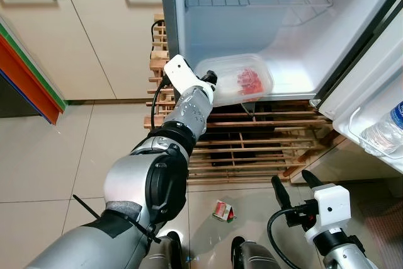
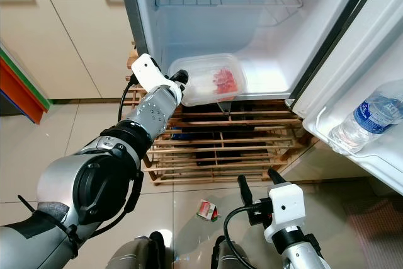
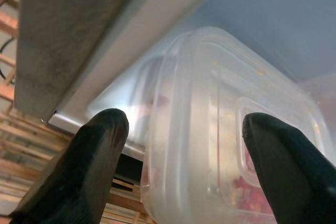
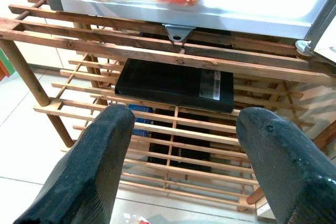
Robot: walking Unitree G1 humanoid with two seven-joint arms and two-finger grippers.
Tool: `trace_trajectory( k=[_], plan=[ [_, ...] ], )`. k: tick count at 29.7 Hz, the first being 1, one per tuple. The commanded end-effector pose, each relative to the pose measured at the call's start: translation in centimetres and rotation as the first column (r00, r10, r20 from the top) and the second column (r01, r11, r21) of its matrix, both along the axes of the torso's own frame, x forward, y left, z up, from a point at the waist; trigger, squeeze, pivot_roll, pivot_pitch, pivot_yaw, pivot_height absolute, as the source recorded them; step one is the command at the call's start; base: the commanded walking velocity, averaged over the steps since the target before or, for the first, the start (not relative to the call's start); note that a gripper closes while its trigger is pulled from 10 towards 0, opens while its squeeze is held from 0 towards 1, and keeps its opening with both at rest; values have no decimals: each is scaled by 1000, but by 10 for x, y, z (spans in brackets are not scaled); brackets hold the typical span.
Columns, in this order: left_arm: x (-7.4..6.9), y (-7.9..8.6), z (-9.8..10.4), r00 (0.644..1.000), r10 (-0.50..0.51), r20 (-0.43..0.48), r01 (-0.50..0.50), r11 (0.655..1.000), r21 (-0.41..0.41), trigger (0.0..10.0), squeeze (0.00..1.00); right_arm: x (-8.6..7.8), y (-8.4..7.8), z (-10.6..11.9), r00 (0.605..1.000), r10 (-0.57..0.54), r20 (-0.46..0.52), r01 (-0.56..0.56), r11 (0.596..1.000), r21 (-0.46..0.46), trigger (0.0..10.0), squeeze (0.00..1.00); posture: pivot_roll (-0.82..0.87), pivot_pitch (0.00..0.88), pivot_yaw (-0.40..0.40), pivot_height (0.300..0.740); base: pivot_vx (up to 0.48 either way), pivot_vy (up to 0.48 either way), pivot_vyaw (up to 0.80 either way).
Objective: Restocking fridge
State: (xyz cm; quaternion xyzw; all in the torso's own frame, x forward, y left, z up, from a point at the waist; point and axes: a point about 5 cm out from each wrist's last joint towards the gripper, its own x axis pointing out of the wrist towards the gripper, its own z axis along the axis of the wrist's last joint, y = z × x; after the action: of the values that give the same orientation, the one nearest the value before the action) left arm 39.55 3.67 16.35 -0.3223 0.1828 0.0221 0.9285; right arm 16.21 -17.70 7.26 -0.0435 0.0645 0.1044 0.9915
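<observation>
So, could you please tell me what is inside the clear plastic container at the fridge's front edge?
Through the clear container, red food pieces sit toward one end. The left gripper is at the other end, whose contents look pale and cannot be identified.

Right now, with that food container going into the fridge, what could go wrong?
1. The clear plastic container of red food overhangs the fridge floor's front edge; if bumped, it might tip onto the wooden slatted rack.
2. The left gripper straddles its end with fingers apart, not holding it.
3. A small red packet lies on the floor tiles near the robot's feet.
</observation>
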Motion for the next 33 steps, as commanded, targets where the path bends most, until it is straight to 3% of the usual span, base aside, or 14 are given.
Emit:
trace_trajectory(
  k=[1,6,13,14,17,21,23,27,30,33],
  plan=[
    [-18,-38,-15,992,-118,-41,119,993,14,10000,1000,-3,-4,-5,999,-13,-37,13,1000,-13,10000,27,-204,187,-11,740,0,0,0],
    [-7,-33,10,992,-111,52,110,993,31,10000,1000,-2,-4,-6,999,-14,-36,13,1000,-14,10000,24,-201,185,-10,740,0,0,0],
    [-1,-32,27,991,-92,101,92,996,1,10000,1000,-2,-4,-6,999,-9,-36,8,1000,-15,10000,27,-193,180,-13,740,0,0,0],
    [1,-30,35,989,-73,126,73,997,4,10000,0,-2,-5,-7,999,-6,-35,6,1000,-15,10000,24,-190,174,-15,740,0,0,0],
    [4,-28,47,982,-65,176,58,997,45,10000,0,-1,-5,-7,999,-5,-33,4,1000,-16,10000,24,-187,170,-17,740,0,0,0],
    [7,-31,65,956,-109,273,67,985,160,10000,0,0,-5,-7,1000,-4,-30,3,1000,-16,10000,24,-180,159,-19,740,0,0,0],
    [6,-34,67,950,-143,276,78,970,231,10000,0,1,-6,-8,1000,-4,-29,3,1000,-16,10000,24,-175,153,-21,740,0,0,0],
    [4,-38,56,969,-157,191,112,967,227,10000,0,1,-6,-9,1000,-1,-27,1,1000,-16,10000,24,-173,151,-21,740,0,0,0],
    [5,-36,62,956,-173,237,93,945,314,10000,0,2,-6,-9,1000,1,-24,-2,1000,-16,10000,27,-170,146,-23,740,0,0,0],
    [5,-39,74,914,-229,334,85,915,394,10000,0,5,-7,-8,1000,-7,-6,7,1000,-10,10000,27,-154,132,-31,740,0,0,0]
  ],
)
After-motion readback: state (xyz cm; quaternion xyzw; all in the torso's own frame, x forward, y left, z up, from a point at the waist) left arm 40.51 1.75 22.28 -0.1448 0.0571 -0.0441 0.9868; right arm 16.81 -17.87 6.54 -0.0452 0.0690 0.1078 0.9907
